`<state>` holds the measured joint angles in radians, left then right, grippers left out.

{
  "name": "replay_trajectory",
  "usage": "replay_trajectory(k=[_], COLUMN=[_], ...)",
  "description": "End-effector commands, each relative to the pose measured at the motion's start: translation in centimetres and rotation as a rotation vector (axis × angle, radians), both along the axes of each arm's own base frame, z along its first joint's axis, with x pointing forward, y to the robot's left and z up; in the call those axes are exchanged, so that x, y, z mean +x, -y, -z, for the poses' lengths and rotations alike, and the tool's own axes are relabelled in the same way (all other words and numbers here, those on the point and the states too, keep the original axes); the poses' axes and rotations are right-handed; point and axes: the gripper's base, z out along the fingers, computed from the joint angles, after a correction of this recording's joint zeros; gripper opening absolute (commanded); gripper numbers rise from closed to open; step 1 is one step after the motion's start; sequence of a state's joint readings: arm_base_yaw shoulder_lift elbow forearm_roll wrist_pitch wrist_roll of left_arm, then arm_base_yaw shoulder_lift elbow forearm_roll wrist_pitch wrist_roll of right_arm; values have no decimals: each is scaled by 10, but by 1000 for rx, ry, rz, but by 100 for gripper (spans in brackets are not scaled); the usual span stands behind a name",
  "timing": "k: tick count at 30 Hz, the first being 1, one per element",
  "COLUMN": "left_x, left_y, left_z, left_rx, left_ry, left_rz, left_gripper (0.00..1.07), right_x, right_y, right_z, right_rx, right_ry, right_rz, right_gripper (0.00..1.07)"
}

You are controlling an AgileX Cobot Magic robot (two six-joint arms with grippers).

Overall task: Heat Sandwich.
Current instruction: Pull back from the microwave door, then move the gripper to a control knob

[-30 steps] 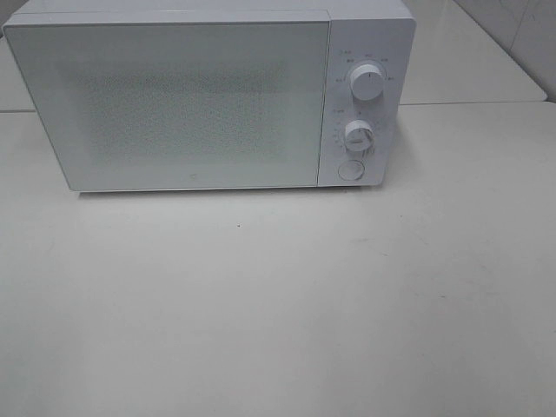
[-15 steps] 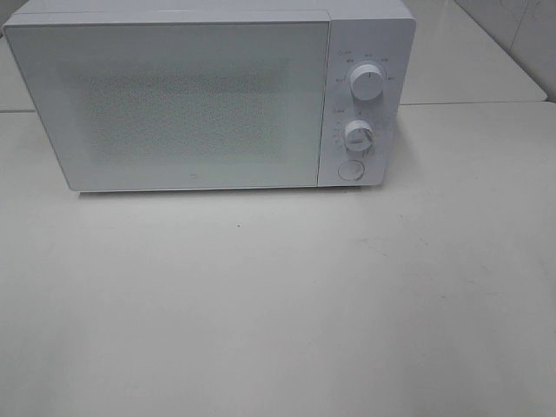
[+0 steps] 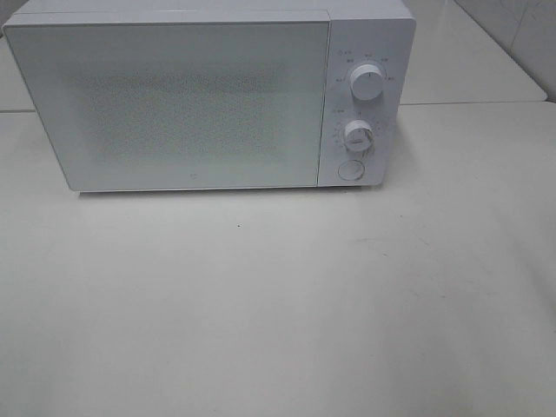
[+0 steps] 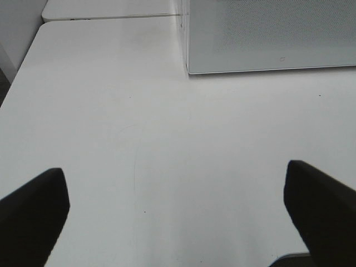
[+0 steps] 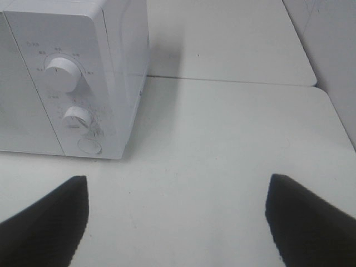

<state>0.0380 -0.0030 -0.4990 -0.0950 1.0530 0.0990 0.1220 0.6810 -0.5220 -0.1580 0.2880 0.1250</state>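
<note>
— Has anything changed in the last second?

— Not from the high view. The microwave [image 3: 208, 95] sits at the same spot toward the back of the surface [image 3: 278, 304]. Its door [image 3: 174, 104] is shut, just as it was. The upper knob [image 3: 367, 83], the lower knob [image 3: 357, 135] and the round button [image 3: 350, 170] under them look the same as a moment ago.

— And the arms?

— They only show in their own wrist views. The left end effector [image 4: 172, 167] hangs above bare surface, off the microwave's front left corner. Its two dark fingers [image 4: 33, 211] are spread wide with nothing between them.

— The right one?

— Much the same. The right end effector [image 5: 177, 178] is spread open and empty. It hovers over the surface in front of the microwave and a little to the right of the control panel [image 5: 67, 94], clear of the knobs and touching nothing.

— So where's the sandwich?

— I can't tell. It isn't held by either arm, and no view shows it. The door's pane is pale and speckled, and I can't see through it from here.
</note>
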Motion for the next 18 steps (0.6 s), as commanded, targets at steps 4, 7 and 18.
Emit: replay_trajectory(k=[4, 7, 18], left_x=[-3, -3, -3], left_y=[0, 0, 0], left_z=[0, 0, 0], left_rx=[-3, -3, -3], left_ry=[37, 37, 37], left_rz=[-8, -8, -8], left_gripper=[101, 101, 101], right_x=[24, 38, 59], right_y=[-4, -7, -14], right_z=[2, 8, 45], right_rx=[14, 28, 39], right_ry=[48, 50, 112], right_rz=[-14, -21, -74], right_gripper=[83, 82, 81])
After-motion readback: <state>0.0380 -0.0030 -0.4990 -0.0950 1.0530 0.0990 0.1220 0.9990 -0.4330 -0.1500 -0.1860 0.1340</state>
